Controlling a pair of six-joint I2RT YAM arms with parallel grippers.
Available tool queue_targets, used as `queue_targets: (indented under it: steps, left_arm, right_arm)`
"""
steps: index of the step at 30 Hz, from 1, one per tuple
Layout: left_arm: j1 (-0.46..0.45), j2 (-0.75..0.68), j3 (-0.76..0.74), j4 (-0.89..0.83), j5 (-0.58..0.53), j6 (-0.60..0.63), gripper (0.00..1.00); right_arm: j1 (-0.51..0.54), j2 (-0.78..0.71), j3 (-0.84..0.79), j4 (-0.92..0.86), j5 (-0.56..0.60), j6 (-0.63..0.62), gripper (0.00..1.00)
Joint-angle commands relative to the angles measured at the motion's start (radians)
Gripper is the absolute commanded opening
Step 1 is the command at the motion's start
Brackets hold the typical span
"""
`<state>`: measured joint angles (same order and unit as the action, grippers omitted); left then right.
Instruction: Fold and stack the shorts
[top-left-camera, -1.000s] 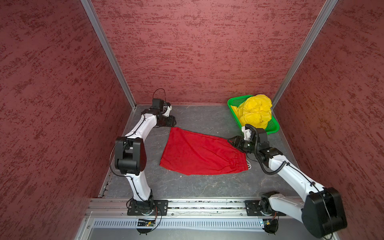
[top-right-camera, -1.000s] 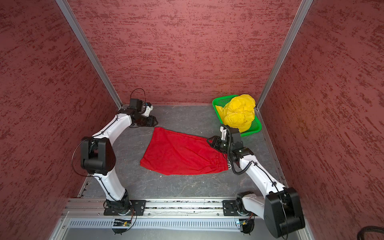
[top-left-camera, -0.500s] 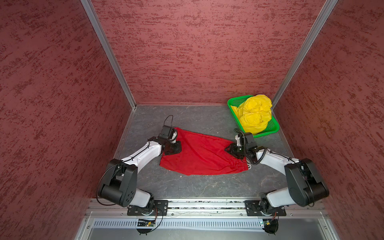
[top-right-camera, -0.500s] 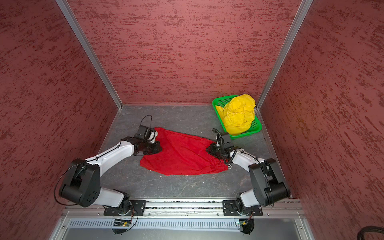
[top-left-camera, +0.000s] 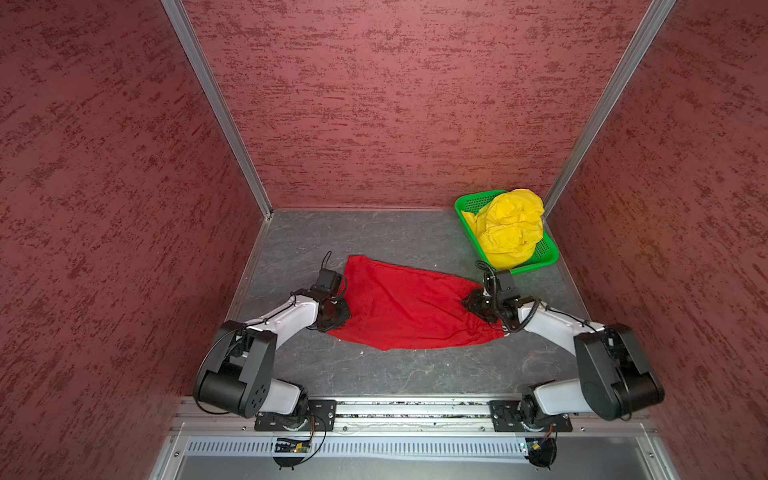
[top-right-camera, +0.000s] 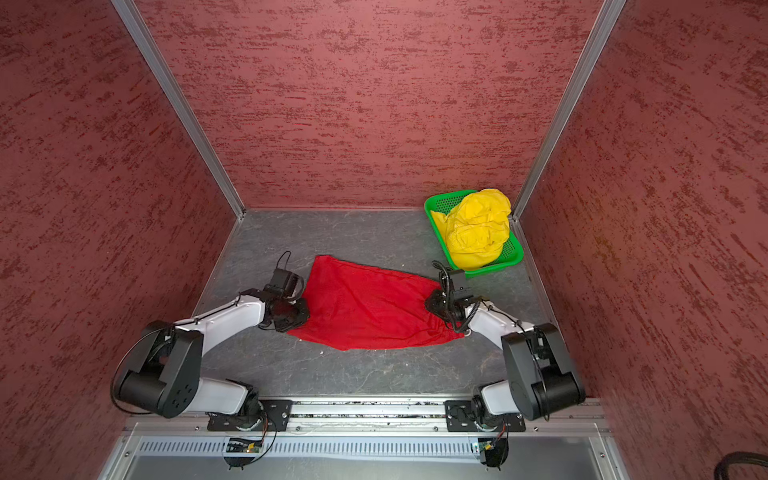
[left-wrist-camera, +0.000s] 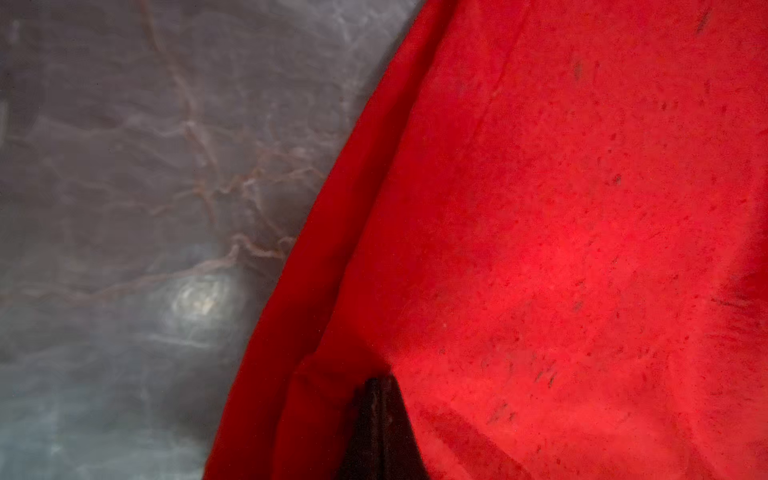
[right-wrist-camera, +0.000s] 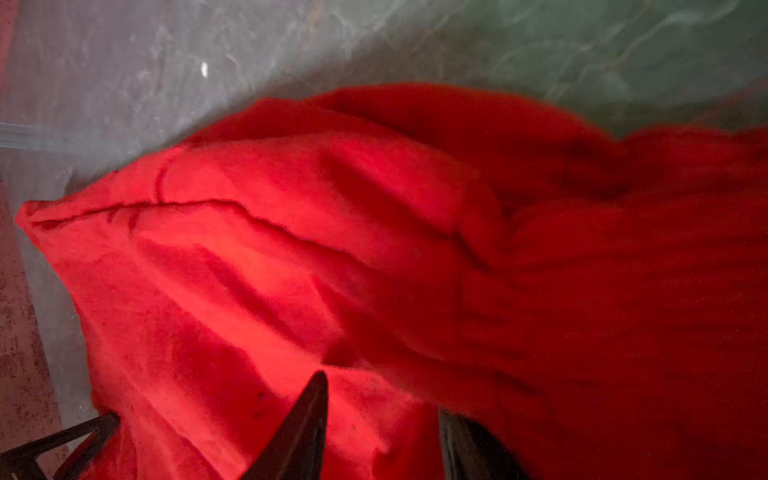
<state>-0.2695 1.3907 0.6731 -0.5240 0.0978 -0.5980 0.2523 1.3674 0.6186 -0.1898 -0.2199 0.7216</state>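
Red shorts (top-left-camera: 409, 309) lie spread. Left gripper (top-left-camera: 340, 313) fingers pressed together, pinching the side edge. Right gripper (top-left-camera: 476, 305) fingers straddle the bunched waistband, clamp unclear. Probably opposite-end holds for folding.

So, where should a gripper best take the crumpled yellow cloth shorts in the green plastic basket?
Probably a raised fold on top of the crumpled yellow cloth shorts, coming from above: they heap well over the green perforated plastic basket, whose rim blocks a sideways approach.
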Motion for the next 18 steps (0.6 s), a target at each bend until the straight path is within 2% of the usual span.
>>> queue_targets:
  steps: [1, 4, 7, 12, 18]
  left_arm:
    - [-0.011, -0.094, 0.004, -0.023, 0.006, -0.029, 0.13]
    - [-0.05, -0.152, 0.031, -0.034, 0.043, -0.054, 0.23]
    - [-0.128, -0.165, 0.057, -0.045, 0.052, -0.091, 0.24]
    - [-0.246, -0.121, 0.052, 0.003, 0.023, -0.173, 0.2]
    - [-0.251, -0.006, -0.002, 0.086, 0.01, -0.229, 0.11]
  right_arm:
    - [0.022, -0.104, 0.042, -0.048, 0.015, 0.009, 0.46]
    - [0.076, -0.152, 0.068, -0.039, -0.03, 0.011, 0.46]
    - [0.152, -0.14, 0.078, -0.01, -0.064, 0.033, 0.44]
    - [0.277, -0.044, 0.046, 0.151, -0.1, 0.109, 0.43]
    - [0.311, 0.08, -0.011, 0.273, -0.115, 0.15, 0.43]
